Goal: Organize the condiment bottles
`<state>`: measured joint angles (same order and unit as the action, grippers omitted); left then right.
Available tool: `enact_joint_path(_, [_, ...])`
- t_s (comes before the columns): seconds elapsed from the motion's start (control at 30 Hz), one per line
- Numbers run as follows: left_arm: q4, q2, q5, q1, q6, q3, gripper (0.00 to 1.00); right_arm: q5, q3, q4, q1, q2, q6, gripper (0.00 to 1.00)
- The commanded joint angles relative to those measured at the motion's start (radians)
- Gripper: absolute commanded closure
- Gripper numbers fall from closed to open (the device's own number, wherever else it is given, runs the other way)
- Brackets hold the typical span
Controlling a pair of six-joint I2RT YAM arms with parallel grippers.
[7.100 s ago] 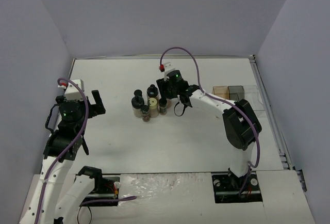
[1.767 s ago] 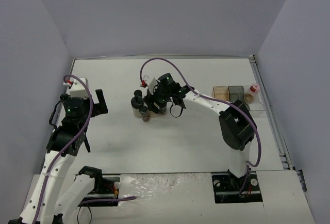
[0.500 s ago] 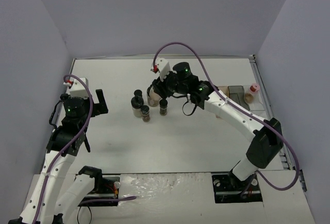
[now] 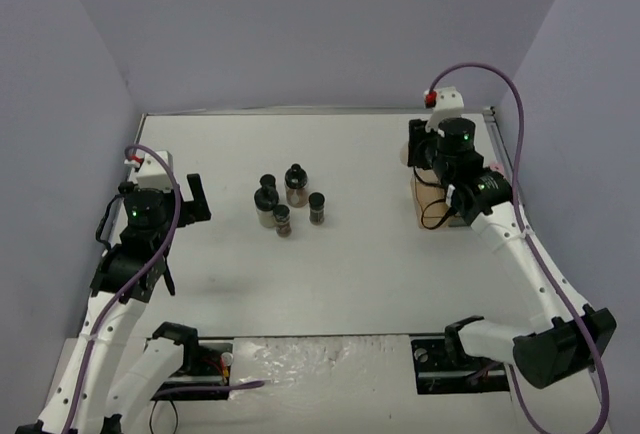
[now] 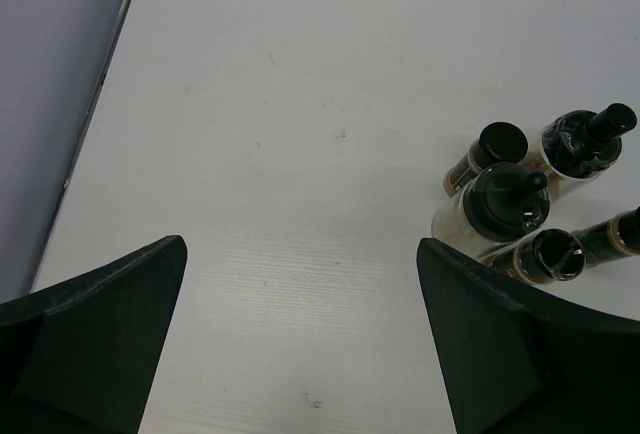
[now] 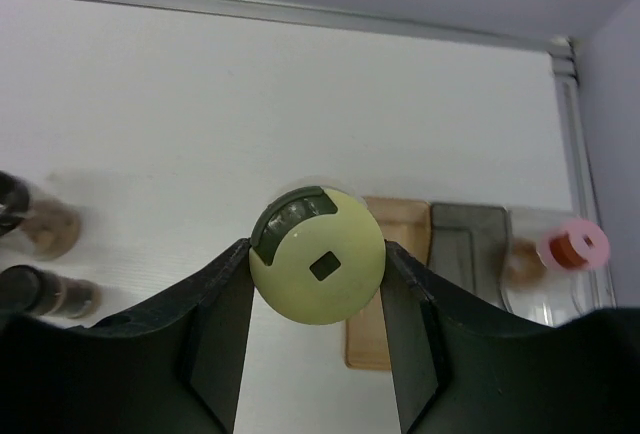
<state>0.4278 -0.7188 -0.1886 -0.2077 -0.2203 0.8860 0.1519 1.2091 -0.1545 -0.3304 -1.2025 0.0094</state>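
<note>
Yellow-capped bottle (image 6: 318, 268) clamped in right claw (image 6: 316, 289) above amber end of tray (image 6: 400, 216), near right tabletop edge. Centre over cell, lower upright, release once seated. Left claw (image 5: 300, 244) open, idle.

Five black-capped bottles (image 5: 503, 204) with beige and brown contents, pale-yellow-capped bottle (image 6: 318, 254), pink-capped bottle (image 6: 572, 246), amber and grey tray (image 6: 470, 224), white table (image 4: 350, 274)

A matte white table (image 4: 340, 284), evenly lit with soft shadows, sits inside a booth of plain lavender-grey walls (image 4: 300, 24) on the far, left and right sides, a metal rail (image 4: 497, 132) edging its right side.
</note>
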Motion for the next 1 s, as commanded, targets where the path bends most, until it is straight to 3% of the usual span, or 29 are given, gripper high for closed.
enact_joint_path(0.0, [-0.067, -0.011, -0.002, -0.005, 0.006, 0.019, 0.03, 0.197, -0.094, 0.011, 0.117, 0.058, 0.186, 1.00])
enact_joint_path(0.23, [-0.064, -0.003, -0.011, -0.013, 0.009, 0.017, 0.03, 0.337, -0.150, 0.011, 0.270, -0.009, 0.336, 1.00])
enact_joint_path(0.6, [-0.064, 0.004, -0.017, -0.032, 0.015, 0.016, 0.03, 0.329, -0.157, 0.099, 0.452, -0.090, 0.369, 1.00])
enact_joint_path(0.97, [-0.066, -0.009, -0.032, -0.048, 0.020, 0.019, 0.03, 0.308, -0.168, 0.156, 0.520, -0.136, 0.371, 1.00])
